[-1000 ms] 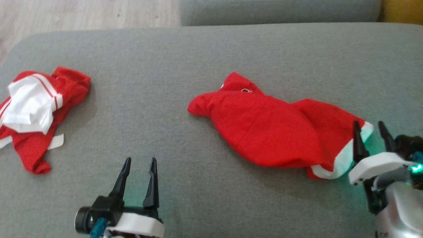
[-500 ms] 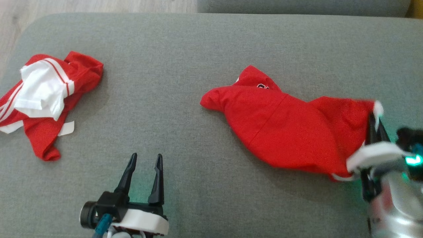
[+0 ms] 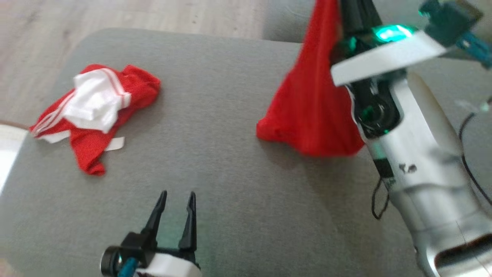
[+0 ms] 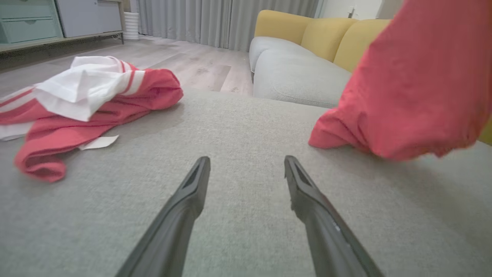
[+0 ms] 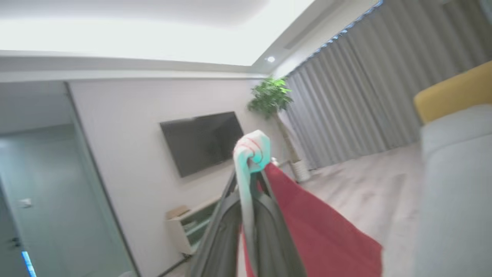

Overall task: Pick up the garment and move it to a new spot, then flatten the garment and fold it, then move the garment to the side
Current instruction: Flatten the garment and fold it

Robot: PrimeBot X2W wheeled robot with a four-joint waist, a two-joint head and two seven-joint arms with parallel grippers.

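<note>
grey cushion under held garment, wood floor

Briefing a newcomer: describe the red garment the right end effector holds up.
On the grey cushion, look to the robot's right, where the right end effector is raised. The garment hangs from it down to the cushion, mostly red; the other garment lies crumpled, white sleeve showing.

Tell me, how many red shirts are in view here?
2. One red shirt hangs from the right gripper, its lower end on the grey cushion. The other shirt, red and white, lies crumpled on the cushion's left side. None seems hidden.
</note>
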